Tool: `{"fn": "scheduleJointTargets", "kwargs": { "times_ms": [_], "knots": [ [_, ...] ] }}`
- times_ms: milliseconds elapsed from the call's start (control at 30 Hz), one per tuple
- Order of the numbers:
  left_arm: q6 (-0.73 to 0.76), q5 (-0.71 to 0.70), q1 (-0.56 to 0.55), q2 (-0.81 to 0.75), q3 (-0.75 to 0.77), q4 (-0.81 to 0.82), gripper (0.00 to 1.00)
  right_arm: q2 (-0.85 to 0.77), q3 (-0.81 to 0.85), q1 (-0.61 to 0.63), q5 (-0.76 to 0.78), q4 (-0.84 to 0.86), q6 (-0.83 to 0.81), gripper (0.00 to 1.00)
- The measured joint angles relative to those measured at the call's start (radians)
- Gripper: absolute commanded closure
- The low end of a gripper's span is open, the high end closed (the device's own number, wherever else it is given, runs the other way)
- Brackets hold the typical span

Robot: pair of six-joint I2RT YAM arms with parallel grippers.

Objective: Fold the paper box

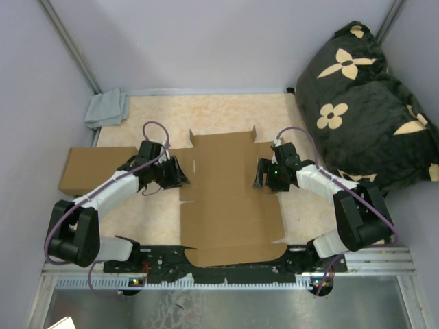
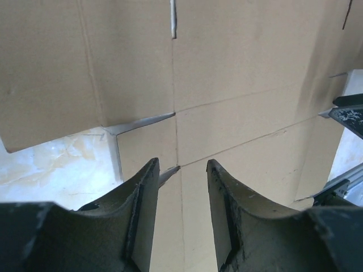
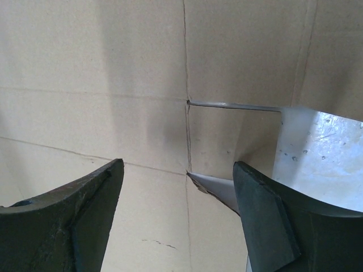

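Observation:
The paper box [image 1: 226, 199] lies flat and unfolded in the middle of the table, a brown die-cut sheet with creases, slits and side flaps. My left gripper [image 1: 182, 178] hovers at its left edge. In the left wrist view that gripper [image 2: 180, 164] has a clear gap between its fingers, over a crease and a slit of the cardboard [image 2: 238, 68], and nothing is pinched. My right gripper [image 1: 259, 178] is at the sheet's right edge. In the right wrist view it [image 3: 177, 164] stands wide open above the cardboard [image 3: 102, 68], beside a side slit.
A second flat brown cardboard [image 1: 89, 168] lies at the left under my left arm. A small grey cloth [image 1: 106, 108] sits at the back left corner. A black flowered cushion [image 1: 363, 103] fills the back right. Walls close in the beige tabletop [image 1: 137, 123].

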Motion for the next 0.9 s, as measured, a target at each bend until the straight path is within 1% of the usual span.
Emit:
{"fn": "scheduleJointTargets", "kwargs": {
  "times_ms": [100, 233, 300, 367, 433, 533, 600, 767, 900],
  "knots": [
    [-0.006, 0.008, -0.006, 0.004, 0.005, 0.007, 0.56, 0.000, -0.001, 0.000, -0.006, 0.003, 0.002, 0.22],
    [-0.010, 0.017, -0.016, 0.047, 0.006, 0.013, 0.55, 0.000, -0.001, 0.000, -0.014, 0.010, 0.007, 0.22],
    [-0.008, 0.005, -0.019, 0.069, 0.013, -0.003, 0.48, 0.000, -0.001, 0.000, -0.015, 0.009, 0.007, 0.22],
    [-0.003, -0.037, -0.020, 0.076, 0.030, -0.040, 0.43, 0.000, -0.001, 0.000, -0.014, 0.010, 0.008, 0.22],
    [0.005, -0.096, -0.021, 0.076, 0.056, -0.084, 0.41, 0.000, -0.001, 0.000, -0.014, 0.010, 0.008, 0.22],
    [0.013, -0.162, -0.021, 0.075, 0.075, -0.115, 0.40, 0.000, -0.001, 0.000, -0.014, 0.010, 0.008, 0.22],
    [0.017, -0.180, -0.021, 0.075, 0.073, -0.129, 0.40, 0.000, -0.001, 0.000, -0.014, 0.010, 0.008, 0.23],
    [0.020, -0.177, -0.021, 0.080, 0.050, -0.120, 0.40, 0.000, -0.001, 0.000, -0.014, 0.011, 0.007, 0.23],
    [0.020, -0.165, -0.025, 0.114, 0.039, -0.099, 0.41, 0.000, -0.001, 0.000, -0.015, 0.011, 0.007, 0.23]
  ]
}}
